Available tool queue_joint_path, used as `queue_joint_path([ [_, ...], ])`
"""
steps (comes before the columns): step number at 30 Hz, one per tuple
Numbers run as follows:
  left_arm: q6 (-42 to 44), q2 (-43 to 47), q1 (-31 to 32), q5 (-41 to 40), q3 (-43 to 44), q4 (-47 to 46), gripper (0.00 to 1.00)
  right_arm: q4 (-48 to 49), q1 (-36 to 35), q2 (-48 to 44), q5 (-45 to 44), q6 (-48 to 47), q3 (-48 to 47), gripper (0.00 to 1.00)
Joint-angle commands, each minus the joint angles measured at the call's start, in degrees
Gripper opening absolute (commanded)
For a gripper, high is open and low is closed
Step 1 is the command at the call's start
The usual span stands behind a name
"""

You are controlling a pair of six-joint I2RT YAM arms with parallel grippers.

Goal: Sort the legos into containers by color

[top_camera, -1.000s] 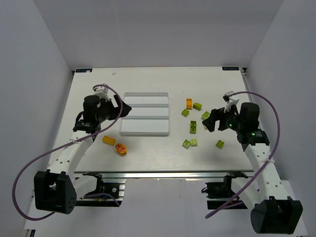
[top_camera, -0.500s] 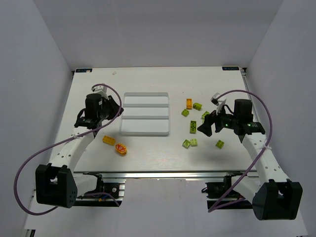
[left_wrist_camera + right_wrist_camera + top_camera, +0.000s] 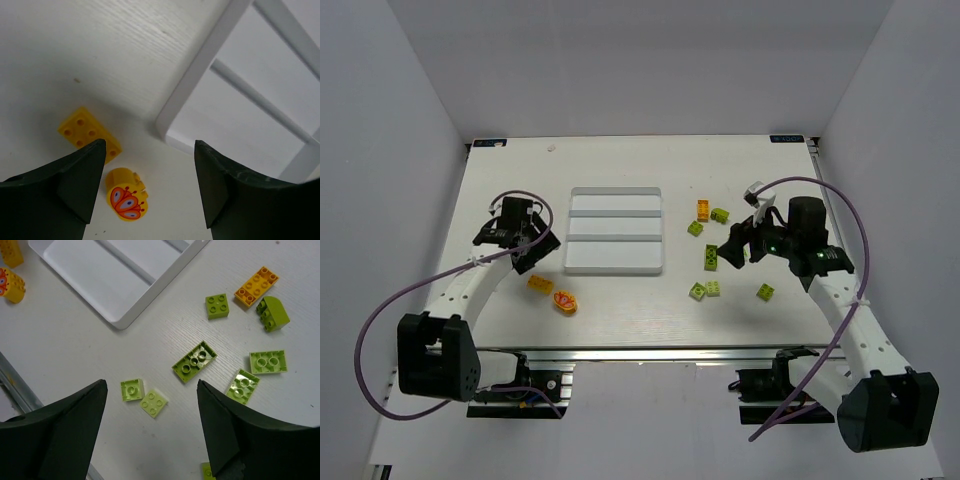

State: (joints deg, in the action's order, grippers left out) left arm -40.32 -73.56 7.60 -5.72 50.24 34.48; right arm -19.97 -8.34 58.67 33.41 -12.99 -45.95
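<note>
Movement on both sides: left gripper (image 3: 149, 165) has slid near-left, away from the tray (image 3: 615, 262), to hover, fingers spread and empty, by the yellow brick (image 3: 87, 135). Right gripper (image 3: 730, 254), also spread, has crept left over the lime legos (image 3: 194, 361). Nothing's in the tray, so sorting has barely started.

L hand (image 3: 150, 145): fingers spread wide, and the gap btwn them hangs over a round butterfly piece, w/ the low corner wall of the tray (image 3: 205, 60) just ahead. A yellow brick (image 3: 85, 131) lies partly under the finger farther from the tray, and the round butterfly piece (image 3: 127, 201) sits nearer the wrist. R hand (image 3: 151, 385): two small lime bricks (image 3: 132, 390) lie in its gap and a long lime brick (image 3: 194, 361) just ahead, w/ bare counter btwn that brick and the tray corner.
</note>
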Motion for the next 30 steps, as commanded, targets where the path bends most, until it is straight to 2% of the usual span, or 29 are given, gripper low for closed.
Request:
queue_joint_path([
  [1,-7.5,4.5,-0.2,-8.6,-0.2,8.6,0.81,2.1,-0.3,-3.1,-0.5,1.2,0.7,0.78],
  [5,-13.6,5.4,-0.2,-10.4,-0.7,14.4,0.80,1.2,-0.3,-3.3,-0.6,1.0,0.3,0.78],
  [8,-17.5,4.8,-0.2,-11.2,-2.9,15.4,0.78,1.1,-0.4,-3.7,-0.8,0.7,0.1,0.79],
  [12,-22.0,1.9,-0.7,-9.2,-5.5,12.2,0.76,1.2,0.1,-4.8,-1.7,0.2,0.5,0.79],
  [16,-23.4,-5.4,-0.7,-6.9,-4.5,10.7,0.75,1.0,0.0,-5.2,-1.4,-0.1,0.7,0.80],
  [22,-24.1,-8.5,-0.7,-8.1,-5.8,6.0,0.72,0.9,0.1,-5.2,-1.2,-0.4,0.6,0.80],
  [25,-24.3,-11.6,-1.3,-8.3,-5.3,5.4,0.64,0.9,0.1,-5.0,-1.2,-0.5,0.6,0.80],
  [26,-24.3,-12.6,-1.3,-8.0,-5.3,5.3,0.59,0.9,0.1,-4.9,-1.1,-0.5,0.8,0.79],
  [27,-24.5,-12.7,-1.3,-7.8,-5.3,5.5,0.49,0.9,0.1,-4.8,-1.0,-0.5,0.8,0.79],
  [30,-24.1,-11.0,-1.3,-8.3,-5.7,6.2,0.37,1.0,0.2,-4.7,-1.0,-0.6,0.8,0.79],
])
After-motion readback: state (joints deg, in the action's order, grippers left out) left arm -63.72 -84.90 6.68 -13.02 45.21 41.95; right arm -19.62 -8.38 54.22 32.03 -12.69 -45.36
